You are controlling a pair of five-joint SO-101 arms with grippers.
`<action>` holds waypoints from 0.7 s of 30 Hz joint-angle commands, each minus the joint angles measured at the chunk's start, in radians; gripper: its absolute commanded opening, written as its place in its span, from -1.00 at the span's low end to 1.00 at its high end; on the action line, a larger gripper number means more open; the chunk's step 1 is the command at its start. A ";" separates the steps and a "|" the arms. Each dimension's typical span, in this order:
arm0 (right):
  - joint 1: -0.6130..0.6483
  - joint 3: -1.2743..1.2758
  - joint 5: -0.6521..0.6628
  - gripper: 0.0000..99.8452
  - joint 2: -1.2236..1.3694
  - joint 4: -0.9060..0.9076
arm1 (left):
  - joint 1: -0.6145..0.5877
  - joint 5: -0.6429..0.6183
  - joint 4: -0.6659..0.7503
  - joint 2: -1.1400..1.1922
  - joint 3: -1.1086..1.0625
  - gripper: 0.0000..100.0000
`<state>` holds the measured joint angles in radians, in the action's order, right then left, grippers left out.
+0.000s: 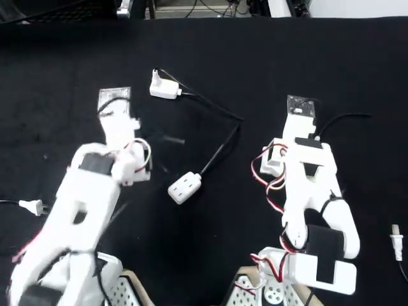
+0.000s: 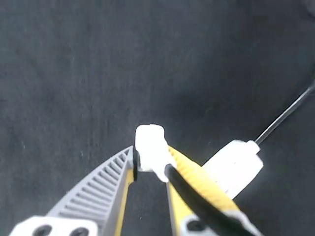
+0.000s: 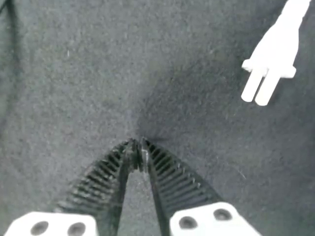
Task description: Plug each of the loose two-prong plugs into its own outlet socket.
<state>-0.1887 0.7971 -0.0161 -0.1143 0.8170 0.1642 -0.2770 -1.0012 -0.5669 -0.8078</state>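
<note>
adapter plug point(image 1: 164, 88) behind outlet strip point(image 1: 185, 187)

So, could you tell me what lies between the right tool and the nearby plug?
The right wrist view shows bare black cloth between right tool and plug.

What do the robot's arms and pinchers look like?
The left arm and right arm are chunky white plastic with black motor blocks and looping red-and-white wires. The left gripper has a grey ribbed finger and yellow strips. The right gripper has black ribbed fingers on a white base with screw holes.
</note>
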 commanded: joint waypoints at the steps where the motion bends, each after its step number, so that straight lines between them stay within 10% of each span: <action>1: -0.006 -0.004 -0.009 -0.98 -0.002 -0.011 | -0.012 0.028 -0.115 0.218 0.219 -0.94; 14: 0.023 0.004 -0.002 -0.98 -0.002 -0.035 | -0.045 0.226 -0.368 0.302 0.461 -0.94; 21: 0.023 0.004 -0.002 -0.98 -0.002 -0.037 | -0.044 -0.057 -0.129 0.293 0.282 -0.94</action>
<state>-0.1826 0.8032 -0.0161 -0.1143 0.7925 0.1227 -0.1895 -1.2559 -0.2417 -0.4733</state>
